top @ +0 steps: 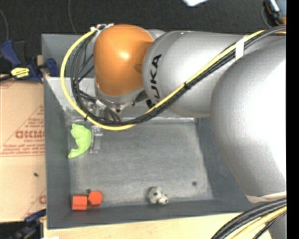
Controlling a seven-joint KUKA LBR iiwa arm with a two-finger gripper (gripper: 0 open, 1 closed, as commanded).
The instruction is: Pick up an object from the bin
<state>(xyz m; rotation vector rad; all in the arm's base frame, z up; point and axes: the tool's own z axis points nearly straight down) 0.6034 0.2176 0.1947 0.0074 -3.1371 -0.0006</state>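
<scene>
My gripper (95, 141) hangs below the orange wrist cover in the bin's far left part. It is right beside a light green curved thing (79, 141) lying by the left wall, touching or nearly touching that thing's right side. Nothing shows in its grasp. In the front left corner an orange block-shaped thing (86, 200) rests on the floor, well clear of the gripper.
A small white and grey lump (158, 195) lies against the front wall near the middle. The arm and its cables cover the bin's back and right side. The left wall stands close behind the green thing.
</scene>
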